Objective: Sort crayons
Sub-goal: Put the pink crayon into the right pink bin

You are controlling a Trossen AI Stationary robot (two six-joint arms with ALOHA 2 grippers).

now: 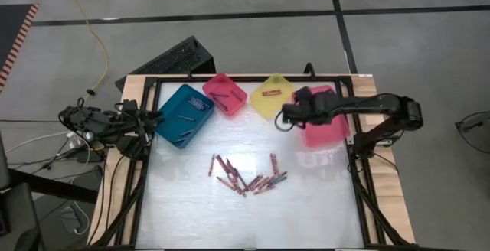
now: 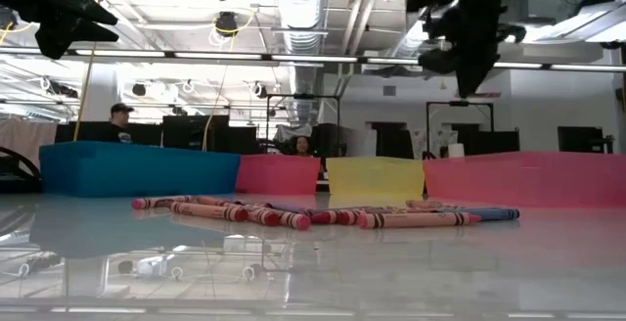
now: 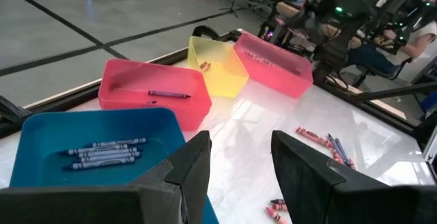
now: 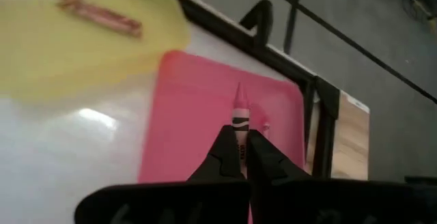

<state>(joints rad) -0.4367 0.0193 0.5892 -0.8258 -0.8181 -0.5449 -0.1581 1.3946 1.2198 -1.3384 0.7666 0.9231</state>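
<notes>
We list: a desk (image 1: 253, 213); four bins along its far side; a heap of crayons (image 1: 246, 177) at mid-desk. Right pincer (image 4: 240, 157), clamped on a pink crayon (image 4: 240, 118), hangs over the far-right pink bin (image 4: 198, 108). Left pincer (image 3: 239, 166), fingers apart, waits far left by the teal bin (image 3: 41, 125).

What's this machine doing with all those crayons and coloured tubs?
It is sorting crayons by colour. The right gripper is shut on a pink crayon above the pink bin at the right. The left gripper waits open by the teal bin. A pile of crayons is not yet sorted.
</notes>
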